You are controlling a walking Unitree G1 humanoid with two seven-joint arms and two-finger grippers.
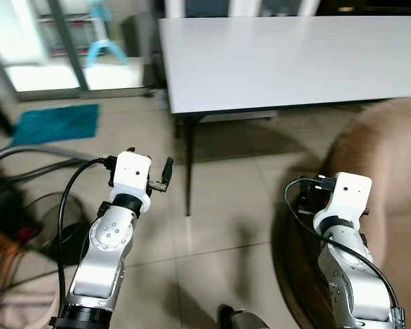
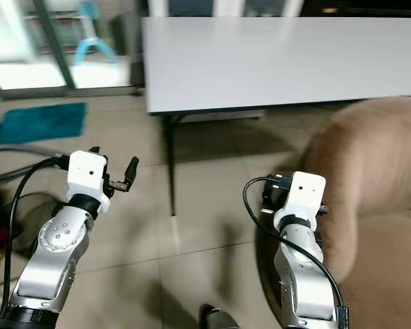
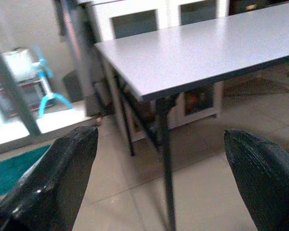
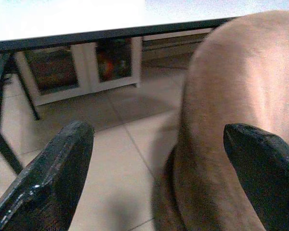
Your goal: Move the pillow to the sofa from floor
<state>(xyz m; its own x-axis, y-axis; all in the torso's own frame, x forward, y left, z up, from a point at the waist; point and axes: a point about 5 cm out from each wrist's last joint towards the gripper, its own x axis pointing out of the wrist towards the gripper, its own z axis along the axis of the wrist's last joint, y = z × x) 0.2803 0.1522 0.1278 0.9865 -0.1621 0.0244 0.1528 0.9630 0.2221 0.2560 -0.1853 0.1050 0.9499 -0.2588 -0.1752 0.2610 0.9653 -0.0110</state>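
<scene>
I cannot make out any pillow on the tiled floor (image 1: 226, 205) before me, so the thing I am to move is somewhere outside what I see, and I judge the task has hardly begun. The nearest piece of the job is the tan sofa (image 2: 370, 171), whose rounded arm bulges just beside my right pincer (image 4: 159, 163); the fingers there stand wide apart with nothing between them, which suits an arm held ready, not one carrying. My left pincer (image 3: 159, 168) is likewise spread and empty, raised in front of me and pointing toward the dark leg (image 1: 188, 164) of the white counter (image 1: 288, 55). Both arms ride at about the same height, forward of my body, probably so they stay clear while I walk and look. Farther off lie a teal mat (image 1: 58, 123) by the glass door and black cables (image 1: 27, 161) on my left.
</scene>
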